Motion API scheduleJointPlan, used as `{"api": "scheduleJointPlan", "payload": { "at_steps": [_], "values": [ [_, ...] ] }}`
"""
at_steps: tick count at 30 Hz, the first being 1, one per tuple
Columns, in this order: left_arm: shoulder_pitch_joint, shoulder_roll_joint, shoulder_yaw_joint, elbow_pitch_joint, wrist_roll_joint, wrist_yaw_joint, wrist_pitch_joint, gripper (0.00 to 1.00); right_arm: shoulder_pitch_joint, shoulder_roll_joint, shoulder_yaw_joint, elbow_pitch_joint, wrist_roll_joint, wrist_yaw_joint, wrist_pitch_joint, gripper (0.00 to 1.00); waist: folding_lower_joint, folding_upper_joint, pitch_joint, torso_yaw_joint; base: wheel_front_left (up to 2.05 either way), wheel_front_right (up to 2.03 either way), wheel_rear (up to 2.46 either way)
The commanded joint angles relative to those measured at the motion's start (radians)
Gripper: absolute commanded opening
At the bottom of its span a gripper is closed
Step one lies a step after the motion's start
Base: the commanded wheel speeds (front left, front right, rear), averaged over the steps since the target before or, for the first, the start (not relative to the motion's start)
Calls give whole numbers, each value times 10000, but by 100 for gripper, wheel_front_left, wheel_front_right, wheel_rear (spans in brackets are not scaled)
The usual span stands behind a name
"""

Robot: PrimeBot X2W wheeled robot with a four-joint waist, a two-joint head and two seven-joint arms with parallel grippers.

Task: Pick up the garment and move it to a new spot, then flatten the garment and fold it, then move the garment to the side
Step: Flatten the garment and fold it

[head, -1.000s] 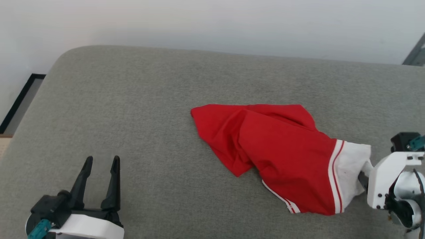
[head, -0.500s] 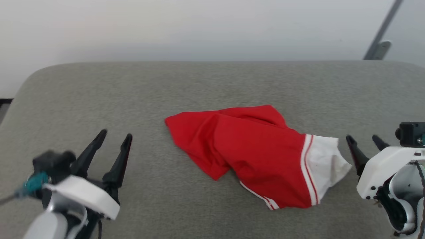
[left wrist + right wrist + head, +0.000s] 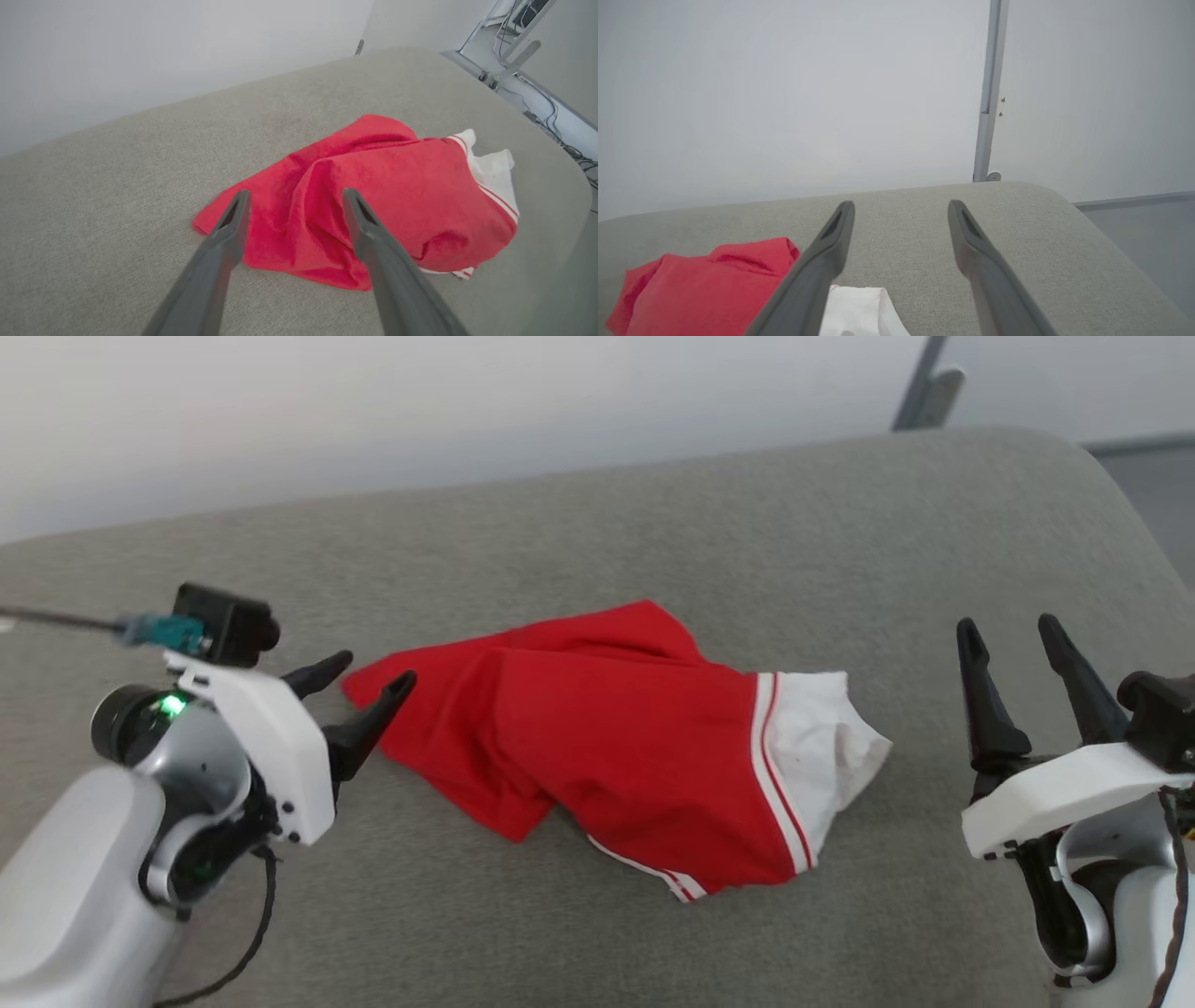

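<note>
Left gripper (image 3: 376,669), spread wide and empty, hangs over a corner of the crumpled red shirt (image 3: 616,728); contact unclear. Right gripper (image 3: 1006,624), also wide and empty, sits apart beside its white sleeve (image 3: 826,737).

Broad grey fabric cushion (image 3: 653,504) with rounded corners, set before a plain pale wall (image 3: 373,411); slim grey metal post (image 3: 987,93) upright behind the far corner; grey floor (image 3: 1148,219) beyond, dark cables (image 3: 572,154) trailing across it; soft, even light
</note>
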Motion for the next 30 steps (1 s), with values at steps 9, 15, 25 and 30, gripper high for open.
{"api": "scheduleJointPlan", "payload": {
  "at_steps": [9, 15, 25, 30],
  "values": [
    [-1504, 105, -1225, 1561, -617, -21, 2149, 100, -529, 12, 367, 555, 585, 1, -985, 100, 0, 0, 1104, -1100, 0, 0, 0],
    [-2042, 35, -1737, 2861, -218, 60, 2920, 100, -843, 13, 629, 808, 859, 1, -1171, 100, 0, 0, 1488, -1381, 0, 0, 0],
    [-2455, -621, -2053, 4879, -167, 93, 2679, 0, -1192, 13, 799, 1181, 841, 1, -1382, 100, 0, 0, 1761, -1316, 0, 0, 0],
    [-2700, -527, -2043, 4959, -236, 23, 2304, 0, -1112, 12, 563, 1215, 731, 1, -1283, 100, 0, 0, 1583, -908, 0, 0, 0]
  ]
}}
